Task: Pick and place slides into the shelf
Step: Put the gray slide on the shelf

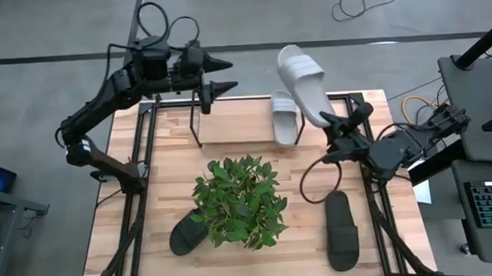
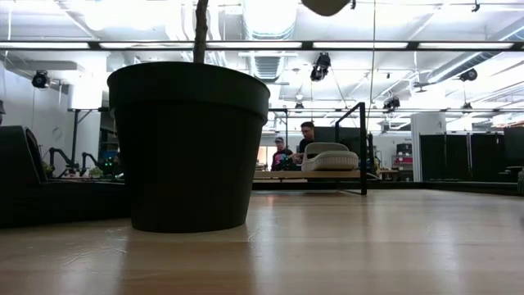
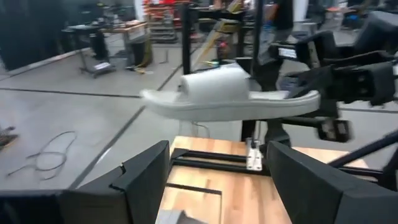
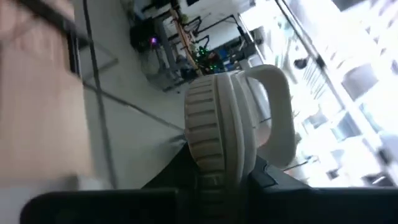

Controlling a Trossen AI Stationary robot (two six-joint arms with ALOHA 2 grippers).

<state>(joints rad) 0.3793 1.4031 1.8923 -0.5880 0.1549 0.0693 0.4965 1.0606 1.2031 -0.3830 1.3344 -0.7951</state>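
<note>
left gripper (image 1: 227, 76) upper left of frame, fingers spread and empty, still moving near the shelf's left end. Right gripper (image 1: 339, 126) center-right clamps a grey slide (image 1: 303, 81) by one end, lifted above the slide already racked (image 1: 284, 117); black slides (image 1: 341, 229) wait on the surface (image 1: 172, 166) lower down

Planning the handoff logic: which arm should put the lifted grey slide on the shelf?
Right. The right tool already grips the lifted grey slide above the shelf, beside the grey slide already placed. The left tool is open and empty at the shelf's other end.
</note>
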